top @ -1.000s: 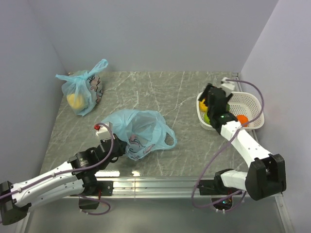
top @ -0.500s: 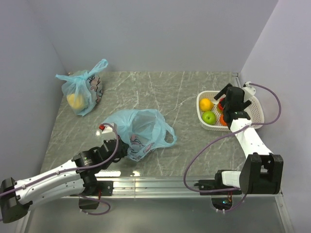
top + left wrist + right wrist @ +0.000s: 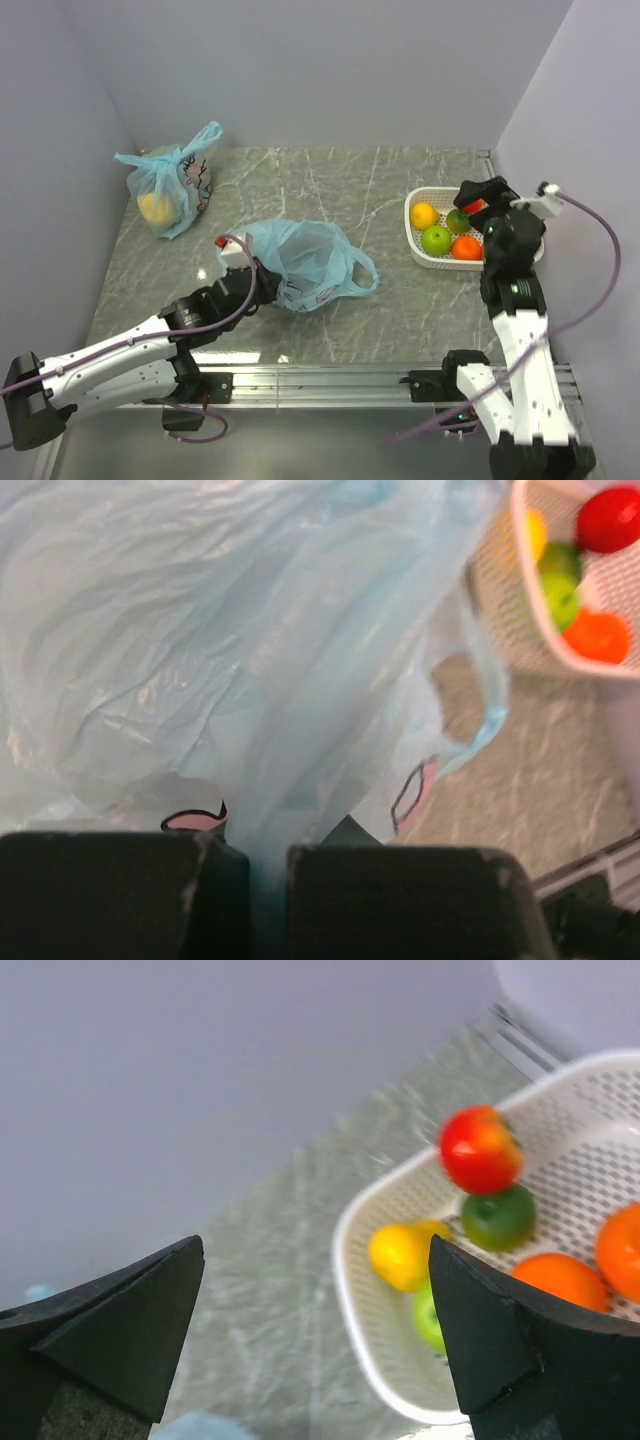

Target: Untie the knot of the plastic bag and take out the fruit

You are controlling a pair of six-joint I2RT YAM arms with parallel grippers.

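from above, the plastic bag [image 3: 315,262] lies just ahead of the left fingers [image 3: 258,287], the nearer ones, its length running away from them, while the right fingers [image 3: 478,197] hang above the fruit [image 3: 437,238] in the basket [image 3: 438,263]; left wrist: pressed together, pinching bag film; right wrist: spread wide, holding nothing.

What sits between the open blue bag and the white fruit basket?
Nothing; the top view shows bare marbled tabletop between the plastic bag and basket.
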